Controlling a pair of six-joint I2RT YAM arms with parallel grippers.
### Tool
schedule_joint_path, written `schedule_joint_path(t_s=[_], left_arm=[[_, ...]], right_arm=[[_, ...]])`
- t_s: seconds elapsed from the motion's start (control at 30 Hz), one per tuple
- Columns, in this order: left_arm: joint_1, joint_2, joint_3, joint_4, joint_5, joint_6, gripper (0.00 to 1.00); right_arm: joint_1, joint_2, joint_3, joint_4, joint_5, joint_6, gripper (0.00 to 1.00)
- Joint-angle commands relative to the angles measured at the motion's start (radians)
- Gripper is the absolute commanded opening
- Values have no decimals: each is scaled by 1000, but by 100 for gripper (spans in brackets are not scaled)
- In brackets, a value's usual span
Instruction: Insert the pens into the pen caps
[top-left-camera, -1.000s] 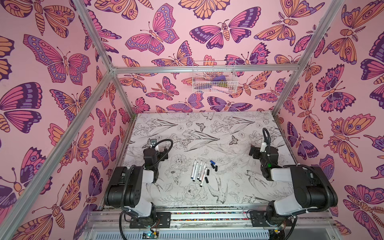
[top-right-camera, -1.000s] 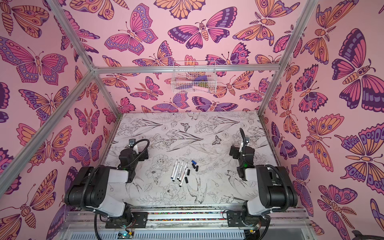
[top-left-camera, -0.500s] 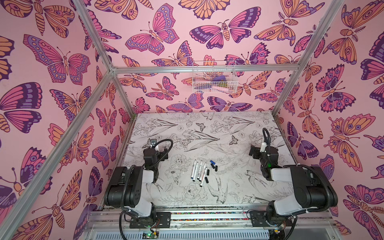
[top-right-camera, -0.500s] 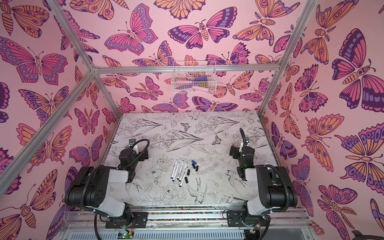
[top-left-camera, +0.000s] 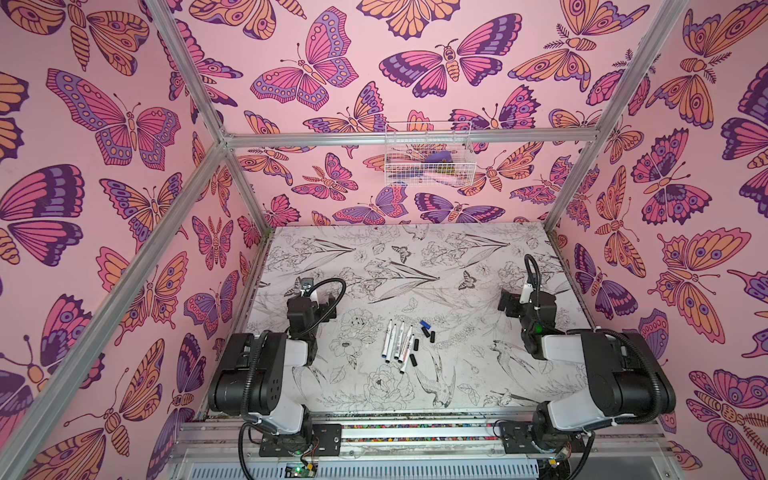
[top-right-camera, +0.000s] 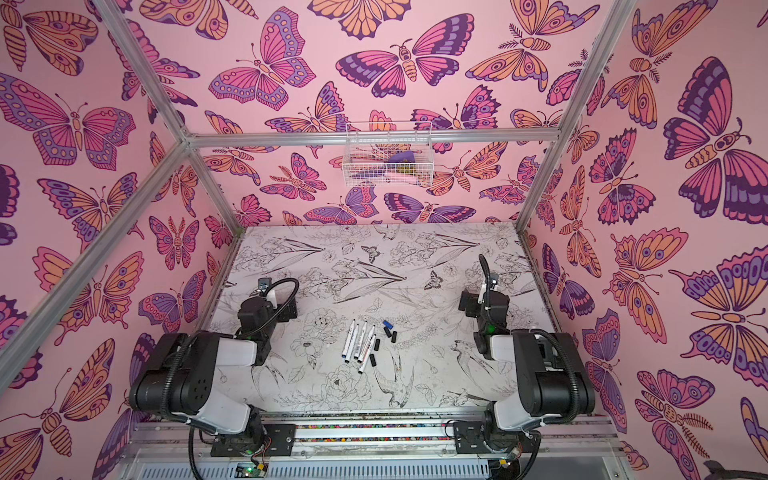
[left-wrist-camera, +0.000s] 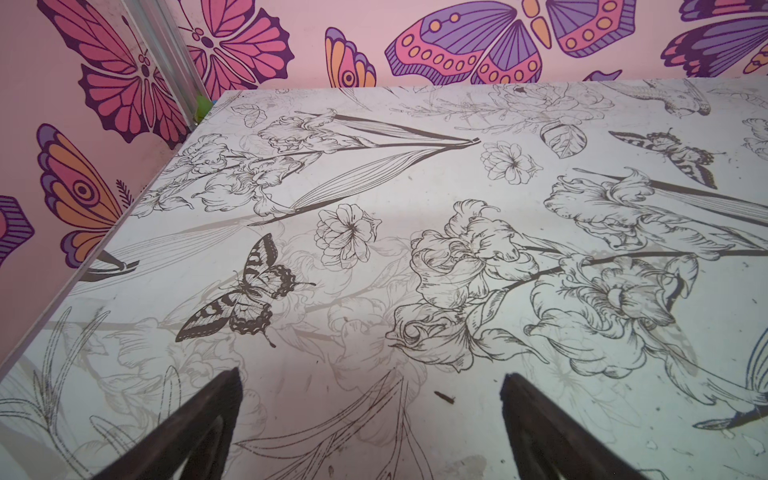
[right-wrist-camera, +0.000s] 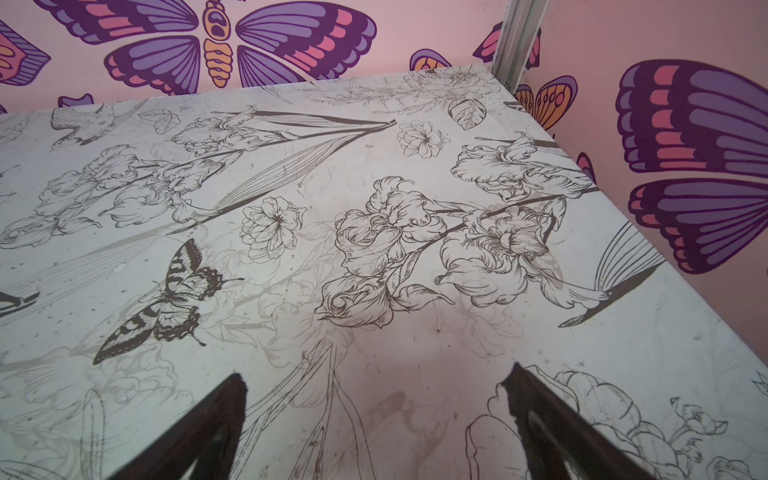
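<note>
White wire basket (top-left-camera: 428, 181) hangs on the back wall (top-left-camera: 365, 50), far beyond the pens (top-left-camera: 387, 340); purple and pink things (top-left-camera: 440, 158) in it are too blurred to name. Five pens lie side by side on the table (top-left-camera: 361, 253), with the pen caps (top-left-camera: 426, 332), four black and one blue, scattered just right of the pens. Left hand (left-wrist-camera: 370, 376) and right hand (right-wrist-camera: 374, 372) sit well off to either side of the pens, both spread wide, grasping nothing

Pink butterfly walls (top-left-camera: 232, 62) enclose a floral-printed table (top-left-camera: 457, 249), wire basket (top-left-camera: 428, 166) hanging behind.
</note>
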Motion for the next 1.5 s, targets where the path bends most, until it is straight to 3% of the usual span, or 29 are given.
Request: schedule_joint_path(t_s=[0.0, 0.1, 0.17, 0.2, 0.27, 0.4, 0.57, 0.7, 0.8, 1.1, 1.2, 1.47], left_arm=[[-2, -111, 61, -153, 4, 10, 99], [0, -220, 298, -691, -127, -160, 99], [-23, -250, 326, -757, -155, -184, 99], [-52, -270, 309, -755, -231, -229, 99], [-101, -343, 277, -761, -345, -305, 99], [-222, -443, 251, -932, -441, -465, 99], [-409, -483, 248, -1060, -375, -530, 99], [-520, -464, 248, -1107, -284, -618, 99], [-603, -446, 259, -1110, -270, -639, 100], [-738, -238, 373, -1175, -128, -581, 99], [-772, -185, 401, -1194, -132, -564, 99], [-756, -118, 441, -1228, -172, -652, 76]], right_arm=[[6, -24, 39, -33, -67, -21, 87], [6, -87, 172, -282, -135, -41, 79], [6, -122, 299, -547, -124, -20, 73], [6, -134, 333, -602, -108, 3, 69], [17, -173, 338, -611, -114, 15, 61], [110, -246, 331, -633, 19, 28, 62], [276, -282, 372, -747, 223, 64, 65], [285, -316, 393, -873, 277, 211, 65], [285, -340, 387, -882, 239, 168, 66], [266, -310, 401, -901, 295, 134, 67], [253, -311, 395, -893, 285, 138, 67], [248, -296, 401, -896, 275, 121, 66]])
